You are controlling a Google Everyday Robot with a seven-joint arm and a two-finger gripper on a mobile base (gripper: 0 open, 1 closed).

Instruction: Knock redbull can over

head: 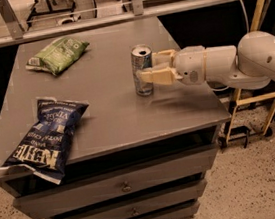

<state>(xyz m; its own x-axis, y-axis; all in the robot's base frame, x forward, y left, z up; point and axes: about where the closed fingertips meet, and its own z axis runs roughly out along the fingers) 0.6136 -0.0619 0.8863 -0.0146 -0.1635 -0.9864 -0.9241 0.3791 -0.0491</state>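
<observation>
Standing upright on the gray desk [112, 107], the redbull can [143, 70] is found right of the desk's middle, its silver top and tab opening turned up. The claw [148, 66] is held at the can's right side, coming in level from the right. Its two pale fingers are spread apart: the nearer one [154, 76] is laid across the can's lower right side, seemingly touching it, and the farther one [163, 55] is seen just beside the can's upper part. The can is not clamped. The white arm [252, 58] is stretched out past the desk's right edge. A green chip bag [57, 54] is set at the far left, and a blue chip bag [45, 138] overhangs the near left edge. Drawers [122, 186] are fitted below.
</observation>
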